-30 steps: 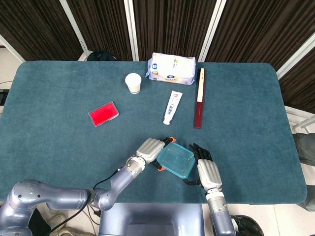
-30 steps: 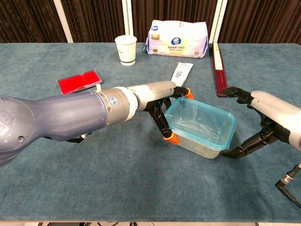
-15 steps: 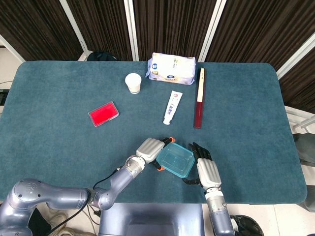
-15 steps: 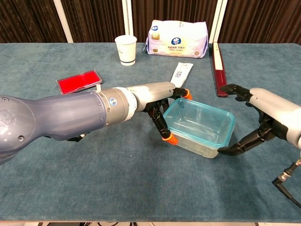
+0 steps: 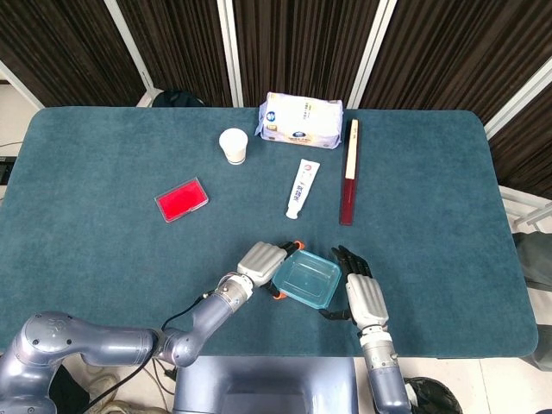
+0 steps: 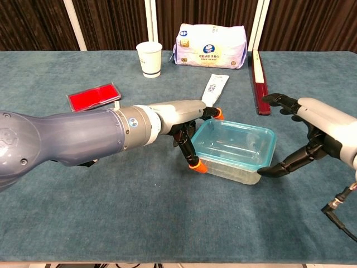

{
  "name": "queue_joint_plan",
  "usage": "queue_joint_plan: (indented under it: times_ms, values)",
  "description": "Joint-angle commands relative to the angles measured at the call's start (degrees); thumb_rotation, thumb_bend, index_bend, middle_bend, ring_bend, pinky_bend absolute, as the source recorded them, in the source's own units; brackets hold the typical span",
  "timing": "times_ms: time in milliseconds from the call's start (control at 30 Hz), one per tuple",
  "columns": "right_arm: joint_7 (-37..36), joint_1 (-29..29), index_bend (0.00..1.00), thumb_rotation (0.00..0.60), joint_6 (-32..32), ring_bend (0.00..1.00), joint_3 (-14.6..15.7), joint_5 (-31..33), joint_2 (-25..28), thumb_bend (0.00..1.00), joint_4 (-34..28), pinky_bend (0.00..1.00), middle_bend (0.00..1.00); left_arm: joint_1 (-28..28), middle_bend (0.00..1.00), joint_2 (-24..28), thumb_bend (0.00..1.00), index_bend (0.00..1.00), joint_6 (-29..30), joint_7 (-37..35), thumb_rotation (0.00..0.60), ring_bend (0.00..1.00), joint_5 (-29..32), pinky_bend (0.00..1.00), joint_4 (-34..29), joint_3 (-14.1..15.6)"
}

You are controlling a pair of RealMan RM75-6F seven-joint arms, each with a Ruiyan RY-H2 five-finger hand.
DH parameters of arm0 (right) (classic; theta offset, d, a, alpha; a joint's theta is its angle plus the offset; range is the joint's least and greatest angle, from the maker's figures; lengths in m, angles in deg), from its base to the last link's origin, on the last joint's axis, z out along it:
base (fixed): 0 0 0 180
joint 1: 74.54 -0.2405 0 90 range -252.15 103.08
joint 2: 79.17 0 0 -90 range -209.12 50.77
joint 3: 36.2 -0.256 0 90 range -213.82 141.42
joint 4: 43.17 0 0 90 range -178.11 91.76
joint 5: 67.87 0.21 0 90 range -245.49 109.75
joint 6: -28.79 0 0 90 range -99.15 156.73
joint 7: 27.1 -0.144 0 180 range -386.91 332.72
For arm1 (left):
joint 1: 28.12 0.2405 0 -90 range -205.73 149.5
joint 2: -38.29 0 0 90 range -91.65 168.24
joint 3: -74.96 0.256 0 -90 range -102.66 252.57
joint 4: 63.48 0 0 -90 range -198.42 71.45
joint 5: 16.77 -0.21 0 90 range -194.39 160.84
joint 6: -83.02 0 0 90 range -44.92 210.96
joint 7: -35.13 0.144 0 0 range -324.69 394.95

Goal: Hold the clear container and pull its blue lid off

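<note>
Since a second ago the clear container (image 6: pixel 233 156) has settled flatter and shifted slightly toward nine o'clock, and the right hand (image 6: pixel 312 137) is closing in on its three o'clock end. Nearest the robot, at the table's (image 5: pixel 103 259) six o'clock edge, the container is sitting with its blue lid (image 5: pixel 306 279) apparently seated all round. The left hand (image 5: pixel 263 261) is clasping its nine o'clock end, orange fingertips (image 6: pixel 193 164) pressing the wall and rim. The right hand's fingers are spread and hooked; one dark fingertip (image 6: pixel 266 171) is reaching the near three o'clock corner, but I cannot tell whether it is gripping. Judging by this, the bracing step is under way; next the right fingers need to catch under the lid's lip and peel upward while the left is steadying the box.
</note>
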Motion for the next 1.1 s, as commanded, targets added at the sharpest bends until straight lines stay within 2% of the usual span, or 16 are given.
queue_joint_plan:
  times_ms: [33, 667, 767, 933, 1100]
  values:
    - [-0.18, -0.02, 0.00, 0.600, -0.07, 0.00, -0.37, 0.55, -0.10, 0.20, -0.29, 0.00, 0.00, -0.47, 0.56, 0.10, 0.18, 0.51, -0.15, 0.72, 0.600, 0.48, 0.76, 0.59, -0.10, 0.16]
    - [0.48, -0.44, 0.00, 0.600, -1.51, 0.00, -2.24, 4.62, -1.09, 0.20, -3.34, 0.00, 0.00, -2.60, 0.57, 0.69, 0.18, 0.53, -0.30, 2.38, 0.600, 0.49, 4.11, 0.60, -1.86, -0.18]
    - [-0.56, -0.71, 0.00, 0.600, -1.10, 0.00, -0.98, 0.94, -0.65, 0.20, -1.24, 0.00, 0.00, -2.70, 0.56, 1.13, 0.18, 0.53, -0.94, 0.81, 0.600, 0.48, 4.65, 0.59, -2.48, -1.48]
    - [-6.46, -0.48, 0.00, 0.600, -1.42, 0.00, 1.20, -7.86, -0.78, 0.20, 4.99, 0.00, 0.00, -3.05, 0.55, 2.61, 0.18, 0.53, -3.60, -1.49, 0.600, 0.47, 4.74, 0.58, -3.04, -2.30]
    - [-10.74, 0.00, 0.00, 0.600, -2.30, 0.00, 1.59, -11.63, -1.57, 0.20, 8.84, 0.00, 0.00, -3.89, 0.55, 3.98, 0.18, 0.53, -5.90, -2.75, 0.600, 0.47, 5.39, 0.58, -3.13, -2.27]
